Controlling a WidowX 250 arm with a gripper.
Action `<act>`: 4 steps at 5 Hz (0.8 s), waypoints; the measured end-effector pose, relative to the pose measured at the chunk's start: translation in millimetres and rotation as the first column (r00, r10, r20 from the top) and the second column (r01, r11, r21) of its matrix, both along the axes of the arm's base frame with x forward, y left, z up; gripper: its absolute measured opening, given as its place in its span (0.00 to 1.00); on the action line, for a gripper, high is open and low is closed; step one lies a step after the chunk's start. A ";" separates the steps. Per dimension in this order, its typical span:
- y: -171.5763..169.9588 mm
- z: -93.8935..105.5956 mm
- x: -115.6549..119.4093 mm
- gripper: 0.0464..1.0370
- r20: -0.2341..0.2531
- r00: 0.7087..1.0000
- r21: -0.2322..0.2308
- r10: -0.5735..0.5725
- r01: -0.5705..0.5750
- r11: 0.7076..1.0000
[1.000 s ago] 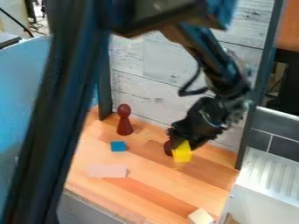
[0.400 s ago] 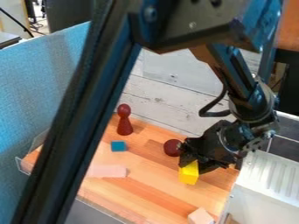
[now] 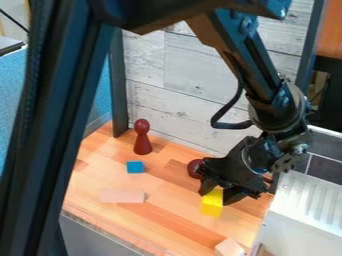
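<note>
- Block of pale wood (image 3: 229,248) by the table's (image 3: 177,217) near right corner, well apart from the rest.
- Over to the right, a white ribbed unit (image 3: 300,205) walls off that edge; I'd give it room.
- Yellow block (image 3: 212,204) towards the right side, pinched between the fingers of the black gripper (image 3: 214,196). Whether its underside touches the wood, I can't tell.
- Looks to me like the handling step, block in grip; setting it down would call for a level, gentle lowering before the fingers part.
- Pale pink flat block (image 3: 121,195) towards the left edge, lying flat.
- Small blue cube (image 3: 135,167) just beyond it.
- Dark red rounded piece (image 3: 194,168) right behind the gripper, partly hidden: the likeliest thing to get knocked.
- Red pawn (image 3: 142,137) upright near the far left corner, before the whitewashed plank wall (image 3: 177,90).
</note>
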State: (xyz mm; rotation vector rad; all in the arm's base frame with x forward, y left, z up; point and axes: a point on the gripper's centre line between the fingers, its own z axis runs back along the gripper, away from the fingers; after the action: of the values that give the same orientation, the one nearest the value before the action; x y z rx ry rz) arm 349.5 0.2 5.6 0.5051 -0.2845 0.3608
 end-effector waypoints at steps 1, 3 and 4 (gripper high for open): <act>-9.5 -5.0 -10.9 0.51 -0.017 0.999 0.018 -0.036 0.036 0.999; -26.8 -7.9 -17.1 0.51 -0.019 0.996 0.029 -0.086 0.086 0.996; -28.4 -10.7 -20.7 0.51 -0.038 0.994 0.021 -0.098 0.099 0.995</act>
State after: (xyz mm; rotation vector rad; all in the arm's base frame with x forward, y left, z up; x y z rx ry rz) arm 328.7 -28.2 -5.0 0.5178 -0.2767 0.2523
